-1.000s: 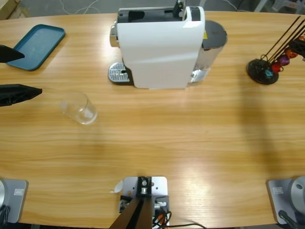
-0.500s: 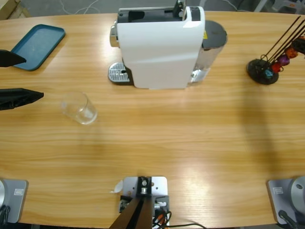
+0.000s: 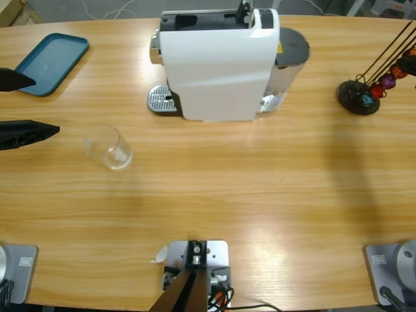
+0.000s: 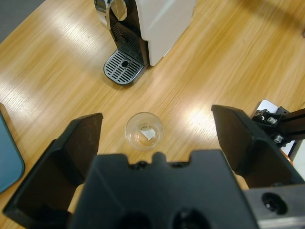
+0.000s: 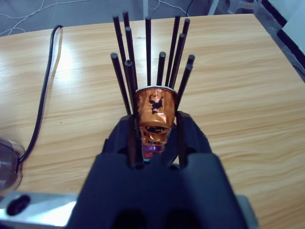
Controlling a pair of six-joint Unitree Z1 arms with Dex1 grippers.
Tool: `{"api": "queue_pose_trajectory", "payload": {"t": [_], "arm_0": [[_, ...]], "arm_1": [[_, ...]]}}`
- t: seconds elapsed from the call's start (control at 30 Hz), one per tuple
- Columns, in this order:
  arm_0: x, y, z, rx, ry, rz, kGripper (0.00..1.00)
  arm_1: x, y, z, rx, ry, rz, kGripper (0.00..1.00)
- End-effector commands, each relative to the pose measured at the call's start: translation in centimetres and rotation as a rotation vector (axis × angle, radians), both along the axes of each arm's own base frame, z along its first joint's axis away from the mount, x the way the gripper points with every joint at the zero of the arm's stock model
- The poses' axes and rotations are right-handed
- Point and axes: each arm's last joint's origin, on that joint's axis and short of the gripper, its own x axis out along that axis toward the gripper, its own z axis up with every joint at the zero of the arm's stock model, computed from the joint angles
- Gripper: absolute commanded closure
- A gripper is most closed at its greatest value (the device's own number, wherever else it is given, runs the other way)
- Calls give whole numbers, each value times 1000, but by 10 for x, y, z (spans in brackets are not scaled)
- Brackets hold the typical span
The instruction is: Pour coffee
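Fingers (image 4: 76,157) of the left gripper (image 4: 156,116) are standing wide apart and gripping nothing, coming in high over the left edge of the desk (image 3: 260,195). Just beyond their tips, and apart from both, a small clear glass tumbler (image 4: 144,131) is standing upright in the left half of the desk, roughly midway between the near and far edges. The wood grain is showing through its bottom with a bright glint. No coffee is lying in it.

Farther on, a white coffee machine (image 3: 218,65) is sitting by the middle of the far edge. Its round perforated metal drip tray (image 4: 124,69) is jutting toward the left, under the spout, with nothing resting on it. The tumbler is standing well apart from that drip tray.

In the far left corner a teal tray (image 3: 52,63) is lying flat at an angle.

Near the right edge, toward the far side, a black capsule rack (image 3: 359,97) is leaning its thin rods out past the desk. The right gripper (image 5: 153,160) is sitting right up against this rack, and it is partly closed. An orange capsule (image 5: 153,114) is hanging between the rods directly ahead of it, with a purple capsule (image 5: 151,149) just below. A black cable (image 5: 45,95) is trailing across the desk beyond.
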Motion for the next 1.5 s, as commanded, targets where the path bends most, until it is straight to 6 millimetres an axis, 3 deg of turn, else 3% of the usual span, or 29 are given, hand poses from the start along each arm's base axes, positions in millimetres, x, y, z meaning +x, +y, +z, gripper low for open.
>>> {"api": "queue_pose_trajectory", "payload": {"t": [0.03, 0.3, 0.37, 0.87, 1.1, 1.13, 1.17, 1.2, 1.33, 1.4, 1.5], "arm_0": [[-1, 4, -11, 24, 39, 27, 13], [-1, 2, -13, 27, 47, 22, 13], [-2, 3, -14, 27, 48, 23, 13], [-3, 1, -16, 27, 52, 13, 13], [-3, 1, -16, 27, 53, 12, 13], [-3, 1, -16, 27, 54, 12, 13], [-3, 1, -16, 27, 54, 12, 13], [-2, 0, -16, 28, 54, 12, 13], [-1, -1, -17, 30, 58, 11, 13], [-1, -1, -17, 29, 59, 10, 13], [-2, 0, -18, 29, 58, 10, 13]], "arm_1": [[-5, -3, -9, -15, 27, -1, 740], [-7, -5, -6, -20, 17, -14, 782], [-8, -5, -5, -18, 9, -13, 860], [-10, -5, 1, -15, 1, -6, 867], [-8, -3, -1, -13, 13, 6, 832], [-7, -3, -1, -14, 12, 5, 773], [-7, -3, -1, -14, 12, 5, 650], [-7, -3, 0, -14, 11, 4, 630], [-6, -3, 0, -13, 9, 5, 619], [-4, -2, 0, -13, 10, 5, 555], [-3, -2, -1, -15, 18, 5, 620]]}}
